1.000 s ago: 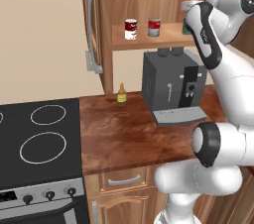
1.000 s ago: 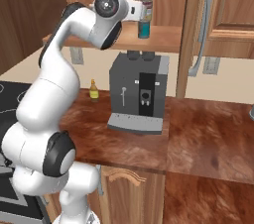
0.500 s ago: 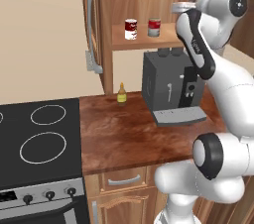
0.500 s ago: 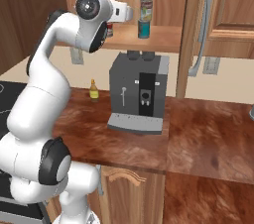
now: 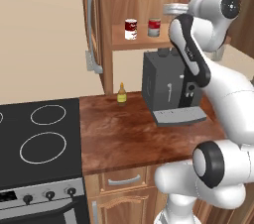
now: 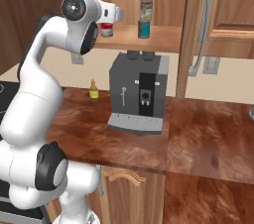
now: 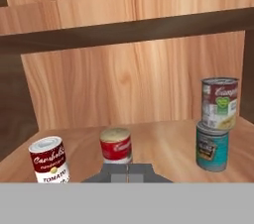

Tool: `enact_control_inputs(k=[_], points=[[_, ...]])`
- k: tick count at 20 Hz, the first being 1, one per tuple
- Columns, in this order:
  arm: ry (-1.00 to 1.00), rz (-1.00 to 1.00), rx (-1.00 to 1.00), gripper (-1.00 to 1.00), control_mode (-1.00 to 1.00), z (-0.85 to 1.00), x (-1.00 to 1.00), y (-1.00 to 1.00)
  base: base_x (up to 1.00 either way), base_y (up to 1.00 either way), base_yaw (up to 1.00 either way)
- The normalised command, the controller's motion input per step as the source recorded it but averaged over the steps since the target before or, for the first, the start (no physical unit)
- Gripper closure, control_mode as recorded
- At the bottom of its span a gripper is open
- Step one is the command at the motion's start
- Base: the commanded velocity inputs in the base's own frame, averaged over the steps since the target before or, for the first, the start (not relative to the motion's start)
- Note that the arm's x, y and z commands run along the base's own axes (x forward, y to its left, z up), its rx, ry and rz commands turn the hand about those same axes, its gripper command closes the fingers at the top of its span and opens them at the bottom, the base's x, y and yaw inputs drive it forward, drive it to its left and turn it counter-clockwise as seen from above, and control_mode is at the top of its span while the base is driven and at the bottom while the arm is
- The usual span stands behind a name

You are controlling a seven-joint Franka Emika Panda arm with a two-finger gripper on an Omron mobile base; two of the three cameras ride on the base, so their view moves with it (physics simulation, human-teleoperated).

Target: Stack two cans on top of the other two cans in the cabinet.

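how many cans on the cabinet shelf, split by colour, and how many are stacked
Dark red can with white label: 1, standing alone on the shelf
Red-over-grey can: 1, standing alone
Teal can with dark label: 1, bottom of a stack
Pale silver can with green-and-white label: 1, on top of the teal can
Total: 4 cans, 2 of them in one stack

Both base views look forward from behind, sharing the cabinet shelf; the hand view faces it near.
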Motion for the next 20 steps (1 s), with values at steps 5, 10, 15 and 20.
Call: enact_control_inputs(k=[5, 10, 15, 20], points=[[0.00, 0.01, 0.00, -1.00, -1.00, -0.11, -0.08, 0.52, 0.00, 0.00, 0.00], [0.01, 0.00, 0.00, -1.00, -1.00, -0.10, -0.02, 0.49, 0.00, 0.00, 0.00], [0.01, 0.01, 0.00, -1.00, -1.00, 0.00, -0.01, 0.18, 0.00, 0.00, 0.00], [0.00, 0.02, 0.00, -1.00, -1.00, 0.00, 0.00, 0.06, 0.00, 0.00, 0.00]])
